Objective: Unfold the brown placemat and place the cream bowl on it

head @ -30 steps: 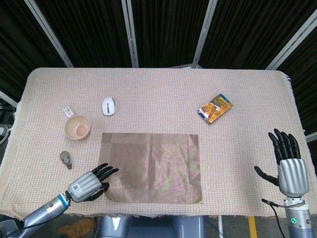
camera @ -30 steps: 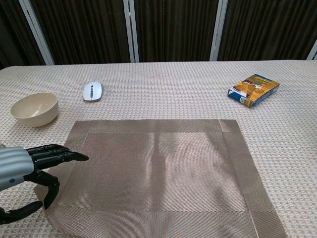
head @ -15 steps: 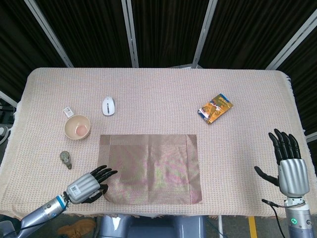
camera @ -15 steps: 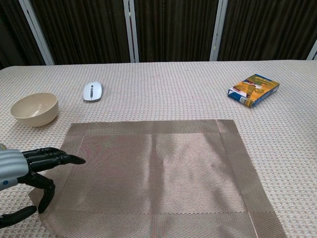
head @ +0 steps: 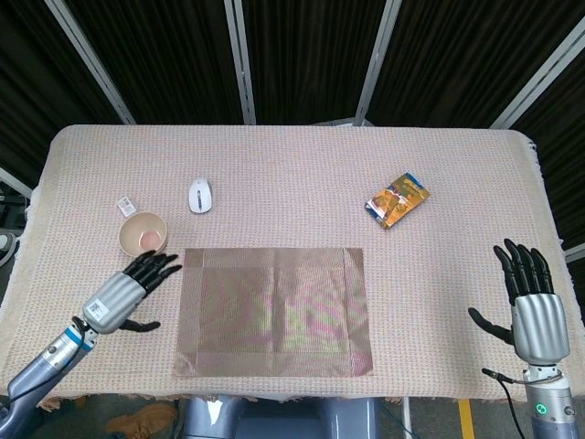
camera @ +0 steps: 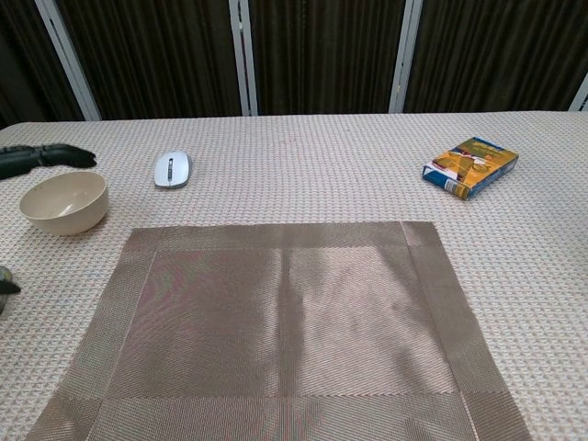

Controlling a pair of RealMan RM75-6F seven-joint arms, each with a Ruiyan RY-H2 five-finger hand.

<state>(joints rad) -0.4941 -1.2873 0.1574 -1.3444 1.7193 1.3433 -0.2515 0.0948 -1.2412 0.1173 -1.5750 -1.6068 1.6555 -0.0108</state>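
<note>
Placemat: the brown placemat lies spread flat at the near table edge, ready to take the bowl.
Bowl: the cream bowl sits just off the mat's far-left corner.
Left hand: the left hand hovers near the bowl, fingers spread, holding nothing, apparently lining up a grasp.
Right hand: the right hand is parked well apart, fingers splayed and empty.

The brown placemat beside my glossy black fingers is woven cloth with a faint sheen. The surface wears rough knit fabric. The cream bowl looks smooth and matt.
</note>
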